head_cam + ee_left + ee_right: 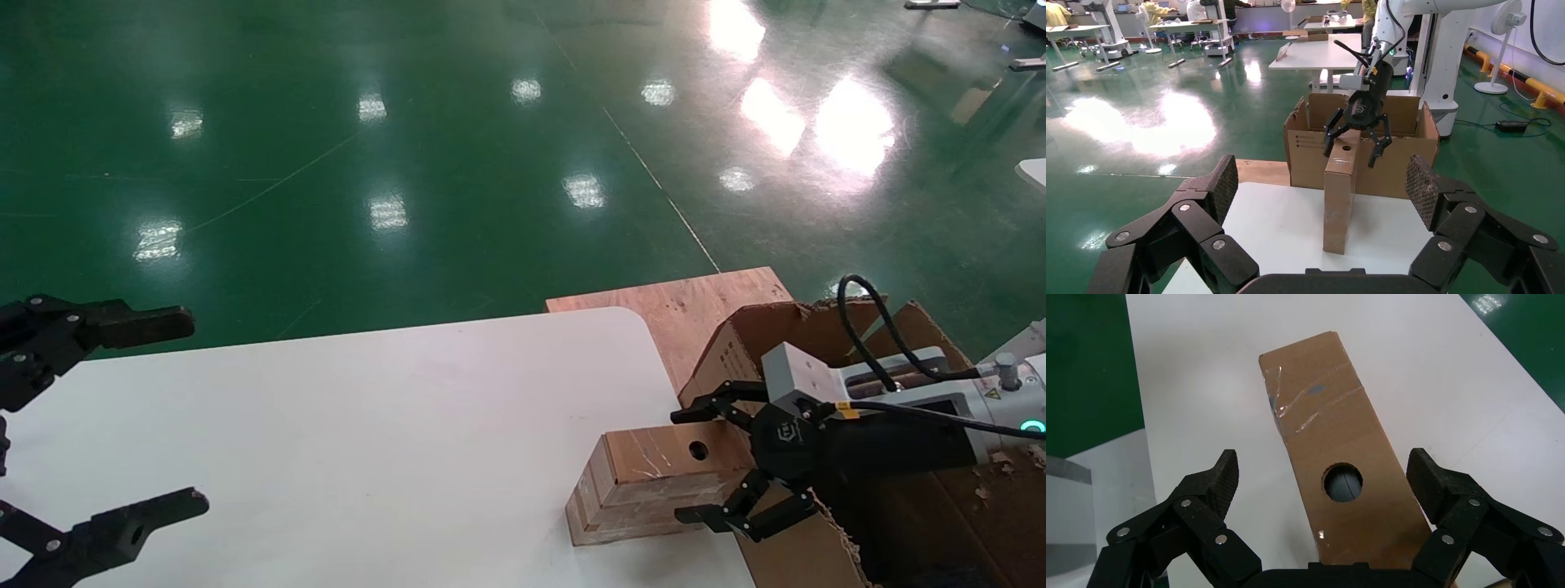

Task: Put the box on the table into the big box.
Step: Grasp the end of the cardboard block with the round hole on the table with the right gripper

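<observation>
Right claw [701, 464] (spread) straddles box [633, 482], lengthwise.

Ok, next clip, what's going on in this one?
The right gripper has its jaws open around one end of the small brown box, which stands on the white table near its edge; the jaws have not closed on it. The big cardboard box sits just beyond that table edge, beside a plywood board. The left gripper hangs open over the table's other side, idle.
</observation>
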